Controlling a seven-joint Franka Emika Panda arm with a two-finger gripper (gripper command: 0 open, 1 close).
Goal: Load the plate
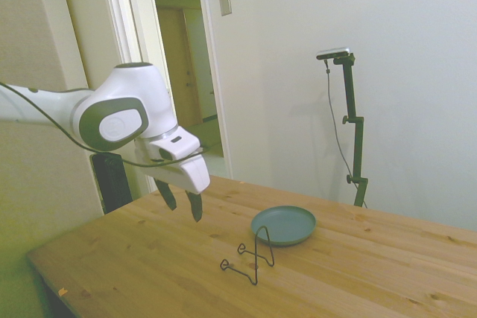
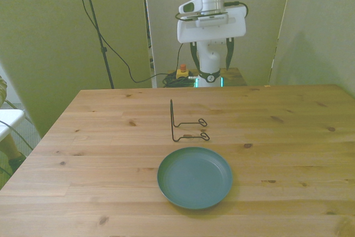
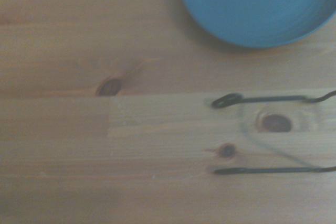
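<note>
The teal plate lies flat on the wooden table, toward its near edge in the front view; it also shows as the plate in the side view and the plate in the wrist view. Just behind it stands a thin black wire stand, seen too as the wire stand and, from above, the wire stand. My gripper hangs open and empty, high above the table's far edge, behind the stand. In the side view the gripper sits left of the stand and the plate.
The wooden table carries only the plate and the wire stand. Behind its far edge are the robot's base, cables and a small red-topped button. An open doorway lies beyond the arm in the side view.
</note>
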